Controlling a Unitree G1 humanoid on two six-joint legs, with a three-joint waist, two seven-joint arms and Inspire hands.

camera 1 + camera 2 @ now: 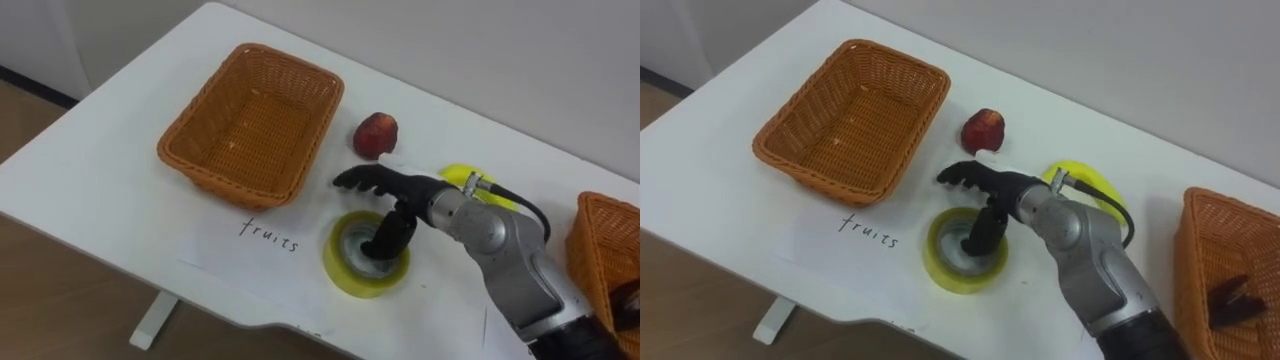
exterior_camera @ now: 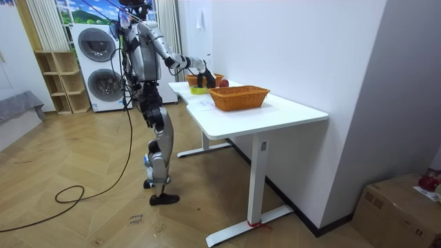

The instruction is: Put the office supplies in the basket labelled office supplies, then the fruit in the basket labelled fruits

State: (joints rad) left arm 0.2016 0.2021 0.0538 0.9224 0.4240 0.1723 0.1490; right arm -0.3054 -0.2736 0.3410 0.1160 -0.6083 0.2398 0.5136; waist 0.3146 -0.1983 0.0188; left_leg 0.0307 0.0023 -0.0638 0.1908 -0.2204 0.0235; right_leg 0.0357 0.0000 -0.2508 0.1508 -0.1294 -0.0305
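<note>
Hovers with the right hand (image 1: 405,192) directly above the yellow tape roll (image 1: 345,270), near the worktop's (image 1: 110,170) front edge. Dips the thumb into the roll's hollow core; holds the fingers (image 1: 362,180) spread and unclenched over the roll's far rim, grasping nothing yet. Finds the roll flat, hole upward, rim wall between thumb and fingers. Needs, probably, a pinch on that rim. Has the likely office-supplies basket (image 1: 597,235) right of the roll, on this arm's side; the wide basket (image 1: 250,125) left and beyond the roll; a red fruit (image 1: 376,134) just beyond the roll.

A fruit (image 1: 376,134) lies right of the basket (image 1: 200,118); seemingly a tape roll (image 1: 341,271) before both.
</note>
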